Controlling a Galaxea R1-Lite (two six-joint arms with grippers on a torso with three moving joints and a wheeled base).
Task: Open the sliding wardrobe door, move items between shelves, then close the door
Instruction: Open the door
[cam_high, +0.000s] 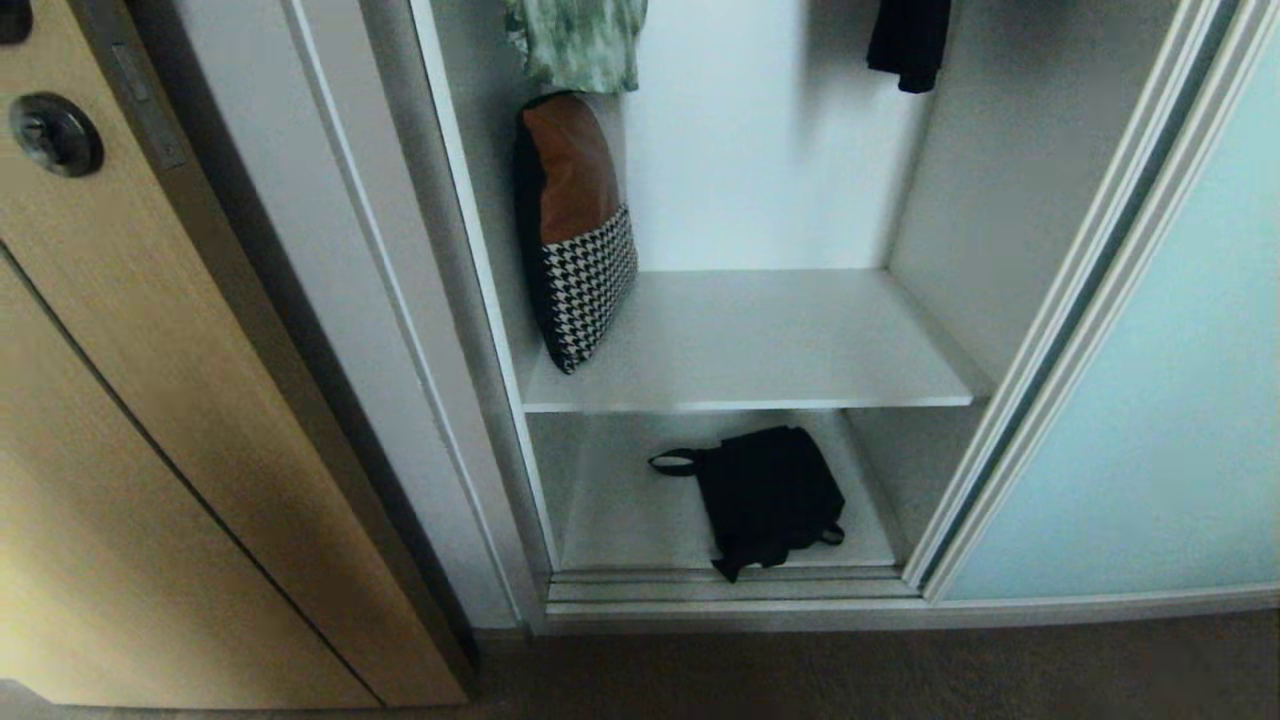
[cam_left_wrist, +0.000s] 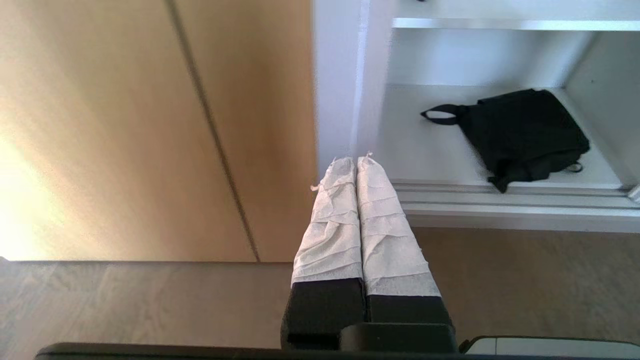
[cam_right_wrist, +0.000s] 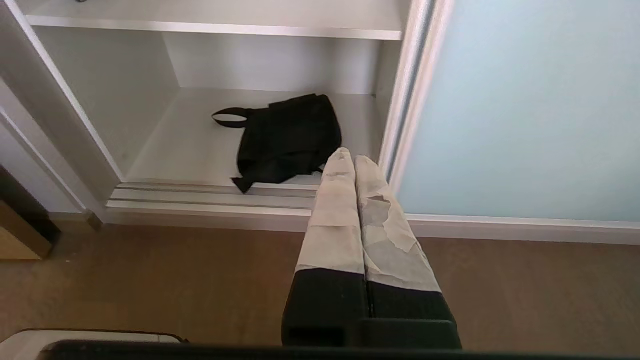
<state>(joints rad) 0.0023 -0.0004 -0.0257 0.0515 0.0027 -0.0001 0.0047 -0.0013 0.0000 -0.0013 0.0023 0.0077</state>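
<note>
The frosted aqua sliding wardrobe door (cam_high: 1150, 400) stands slid to the right, leaving the white compartment open. A black fabric bundle with straps (cam_high: 765, 495) (cam_left_wrist: 522, 132) (cam_right_wrist: 287, 137) lies on the bottom shelf (cam_high: 620, 510), close to the floor track. The upper shelf (cam_high: 770, 340) holds only the cushion at its left end. Neither arm shows in the head view. My left gripper (cam_left_wrist: 356, 158) is shut and empty, hanging low before the wardrobe's left post. My right gripper (cam_right_wrist: 348, 156) is shut and empty too, low in front of the door's edge.
A brown, black and houndstooth cushion (cam_high: 577, 230) leans against the compartment's left wall. A green garment (cam_high: 580, 40) and a dark one (cam_high: 908, 40) hang above. A tan wood-grain door with a round black lock (cam_high: 55, 133) stands on the left. Brown carpet (cam_high: 850, 680) lies in front.
</note>
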